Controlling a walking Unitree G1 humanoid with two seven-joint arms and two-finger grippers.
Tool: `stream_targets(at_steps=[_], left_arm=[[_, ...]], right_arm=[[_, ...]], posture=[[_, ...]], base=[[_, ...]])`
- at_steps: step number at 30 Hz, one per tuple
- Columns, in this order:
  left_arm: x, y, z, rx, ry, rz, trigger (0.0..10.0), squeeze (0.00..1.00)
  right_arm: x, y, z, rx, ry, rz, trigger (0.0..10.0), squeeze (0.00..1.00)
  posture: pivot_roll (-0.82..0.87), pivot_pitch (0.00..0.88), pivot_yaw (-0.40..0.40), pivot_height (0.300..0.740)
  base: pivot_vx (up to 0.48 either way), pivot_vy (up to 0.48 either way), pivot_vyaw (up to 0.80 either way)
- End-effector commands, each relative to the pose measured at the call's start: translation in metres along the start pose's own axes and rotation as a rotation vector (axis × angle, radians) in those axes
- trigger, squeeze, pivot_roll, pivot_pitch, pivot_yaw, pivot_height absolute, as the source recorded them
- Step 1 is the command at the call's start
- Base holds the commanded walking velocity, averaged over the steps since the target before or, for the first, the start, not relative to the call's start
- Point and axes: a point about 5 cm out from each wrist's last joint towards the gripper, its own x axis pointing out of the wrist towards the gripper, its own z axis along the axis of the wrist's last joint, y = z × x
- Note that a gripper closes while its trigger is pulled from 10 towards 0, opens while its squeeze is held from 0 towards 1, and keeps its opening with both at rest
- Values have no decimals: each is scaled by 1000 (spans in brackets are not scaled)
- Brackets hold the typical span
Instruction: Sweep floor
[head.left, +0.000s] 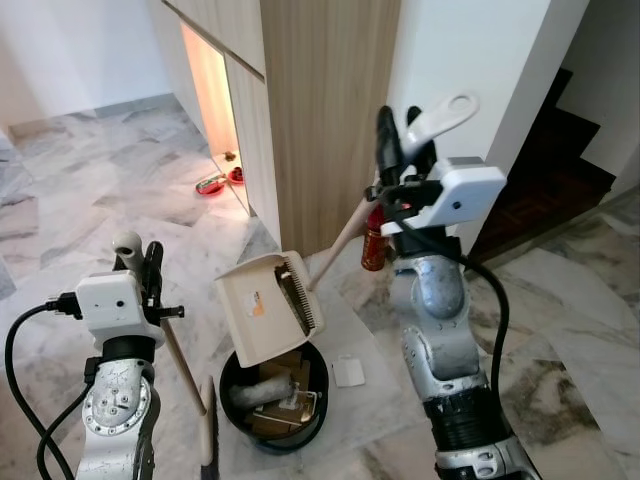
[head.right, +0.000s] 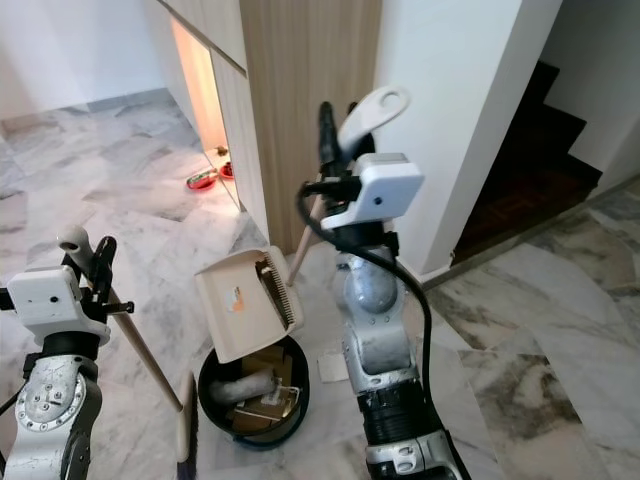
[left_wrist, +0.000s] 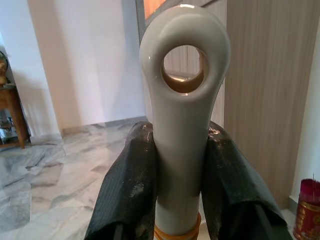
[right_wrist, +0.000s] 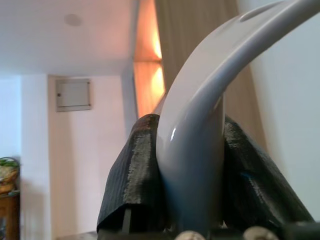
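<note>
Left end effector (head.left: 140, 262): clenched on the grey looped handle end of the broom (head.left: 182, 372), fingers (left_wrist: 127, 190) pressed against both sides of the handle. Broom shaft angled down and toward the robot's right, ending at the broom head on the marble floor (head.left: 90, 190), just beside the black bin (head.left: 232, 400).

Right end effector (head.left: 400, 125): raised high, clenched on the grey curved grip of the dustpan handle (head.left: 338, 240), fingers (right_wrist: 132, 170) closed on both sides of the grip. Wooden handle sloping down and toward the robot's left to the cream dustpan (head.left: 262, 305).

Dustpan: tilted steeply, open side facing up, positioned directly above the black bin and touching or nearly touching its rim. Comb teeth visible along the inner edge.

Black bin: standing on the floor between the two arms, holding brown paper-like scraps and a pale rolled item.

Small white square piece (head.left: 348, 372): lying flat on the floor just beside the bin, on the robot's right side.

Wooden cabinet (head.left: 320, 110): directly ahead, lit recess at its left. Red bowls (head.left: 220, 181) on the floor near the recess. Red cylindrical container (head.left: 373, 245) at the base of the wall.
</note>
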Motion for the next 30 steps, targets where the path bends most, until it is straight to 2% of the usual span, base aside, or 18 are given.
stream_targets(at_steps=[1, 5, 13, 15, 20, 30], left_arm=[[3, 0, 8, 12, -48, 1, 10000, 0], [4, -1, 7, 7, -48, 1, 10000, 0], [3, -2, 7, 2, -53, 5, 10000, 0], [4, -2, 7, 2, -57, 5, 10000, 0], [6, -2, 7, 2, -60, 3, 10000, 0], [7, -4, 8, -4, -72, 2, 10000, 0]], right_arm=[[3, 3, 18, -63, -90, 46, 10000, 0], [2, 5, 20, -88, -103, 76, 10000, 0], [-5, 16, 25, -39, -119, 126, 10000, 0], [-11, 25, 32, -56, -158, 197, 10000, 0], [-16, 28, 30, -46, -145, 204, 10000, 0], [-23, 34, 34, -128, -180, 283, 10000, 0]], posture=[[156, 0, 13, 740], [151, 0, 6, 740], [155, 0, 2, 740], [154, 0, 4, 740], [145, 0, 4, 740], [145, 0, -3, 740]], base=[[0, 0, 0], [0, 0, 0], [0, 0, 0], [0, 0, 0], [0, 0, 0], [0, 0, 0]])
